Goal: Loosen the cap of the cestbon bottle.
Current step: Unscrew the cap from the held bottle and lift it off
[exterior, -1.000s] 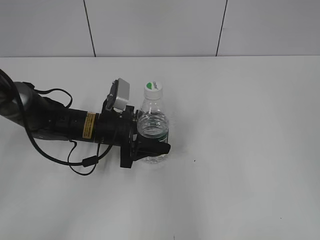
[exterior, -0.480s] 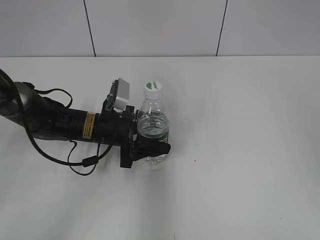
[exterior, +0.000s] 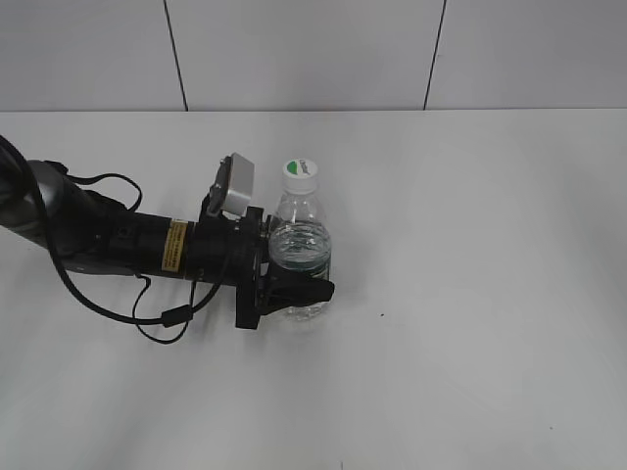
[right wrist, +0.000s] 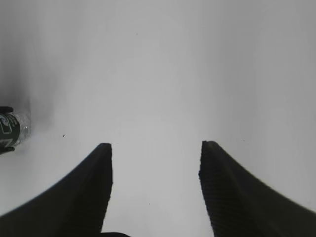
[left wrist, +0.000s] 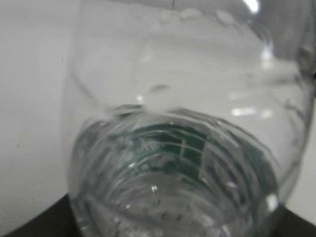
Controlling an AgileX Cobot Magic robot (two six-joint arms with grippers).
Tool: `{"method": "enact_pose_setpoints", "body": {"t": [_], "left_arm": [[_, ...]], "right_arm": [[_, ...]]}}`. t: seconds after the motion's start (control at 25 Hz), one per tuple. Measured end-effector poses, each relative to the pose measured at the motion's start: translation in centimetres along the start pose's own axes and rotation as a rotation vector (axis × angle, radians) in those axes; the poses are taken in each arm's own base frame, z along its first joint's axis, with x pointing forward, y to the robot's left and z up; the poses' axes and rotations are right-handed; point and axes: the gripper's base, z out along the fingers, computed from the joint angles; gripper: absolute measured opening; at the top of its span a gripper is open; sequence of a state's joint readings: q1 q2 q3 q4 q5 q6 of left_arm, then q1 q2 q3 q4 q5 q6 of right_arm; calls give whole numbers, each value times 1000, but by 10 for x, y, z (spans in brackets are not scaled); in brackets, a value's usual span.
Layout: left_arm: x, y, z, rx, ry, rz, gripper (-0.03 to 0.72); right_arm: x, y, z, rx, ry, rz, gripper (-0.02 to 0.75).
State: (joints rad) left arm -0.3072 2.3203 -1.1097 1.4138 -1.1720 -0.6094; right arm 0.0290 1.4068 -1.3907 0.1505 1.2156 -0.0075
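Observation:
The cestbon bottle (exterior: 299,235), clear with a dark green label band, stands upright on the white table. Its white cap (exterior: 300,171) with a green mark is on top. My left gripper (exterior: 294,284) reaches in from the left and is shut on the bottle's lower body. In the left wrist view the bottle (left wrist: 187,148) fills the frame, the green label showing through the plastic. My right gripper (right wrist: 155,163) is open and empty over bare table. The bottle's label edge (right wrist: 9,131) shows at the far left of the right wrist view. The right arm is out of the exterior view.
The white table (exterior: 470,294) stretches right of the bottle. A white panelled wall (exterior: 313,49) runs along the far edge. The left arm's black cable (exterior: 147,313) loops on the table beside the arm.

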Motion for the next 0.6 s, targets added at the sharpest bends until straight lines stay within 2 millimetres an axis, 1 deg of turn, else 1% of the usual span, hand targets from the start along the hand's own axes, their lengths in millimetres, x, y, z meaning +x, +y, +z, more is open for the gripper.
{"method": "enact_pose_setpoints", "body": {"t": [0.16,0.28,0.44,0.6], "left_arm": [[0,0,0,1,-1,0,408],[0,0,0,1,-1,0,408],[0,0,0,1,-1,0,408],[0,0,0,1,-2,0,408]], "right_arm": [[-26,0,15,-6,7,3,433],[-40,-1,27,-5,20,5,433],[-48,-3,43,-9,48,11,433],[-50,1,46,-50,54,29,433]]}}
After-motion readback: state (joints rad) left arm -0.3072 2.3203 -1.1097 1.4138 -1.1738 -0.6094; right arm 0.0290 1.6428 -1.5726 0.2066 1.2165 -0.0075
